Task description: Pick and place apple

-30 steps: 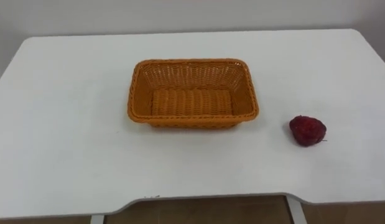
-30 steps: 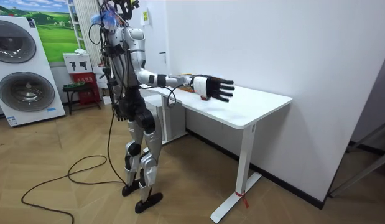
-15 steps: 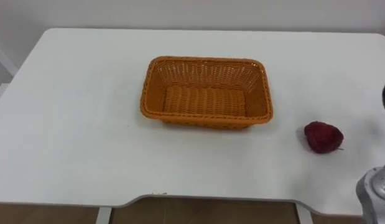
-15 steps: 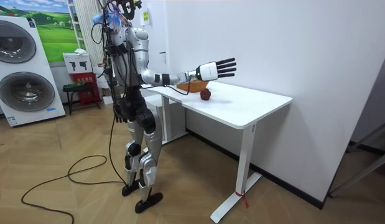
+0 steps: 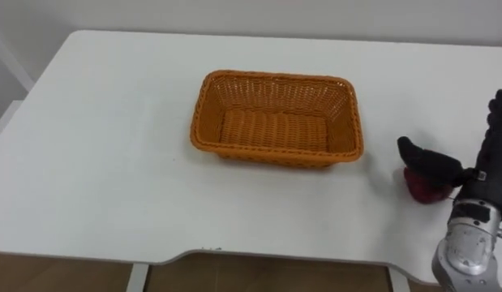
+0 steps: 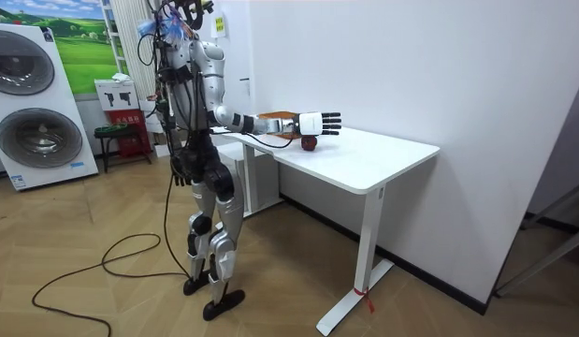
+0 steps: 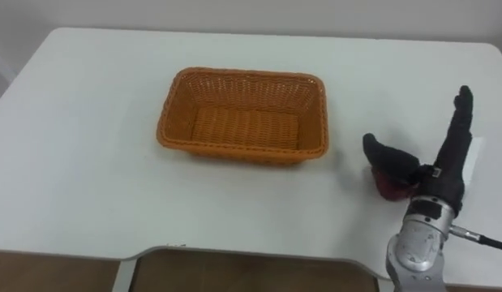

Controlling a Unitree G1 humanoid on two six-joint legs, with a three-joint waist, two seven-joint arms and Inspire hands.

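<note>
Under the thumb: apple (image 5: 426,191), lying on the table (image 5: 96,162); you cannot tell if the thumb touches it.
Right hand (image 5: 482,172): fingers straight and close together, pointing away from the robot; thumb (image 5: 425,160) spread out to the left, across the top of the apple. It grips nothing.
Basket (image 5: 275,156): well to the left of the thumb, apart from the apple.
Left hand (image 6: 180,172): you see it in the room view, low by the hip.
Robot: it stands at the table's edge, right arm stretched over the top.
</note>
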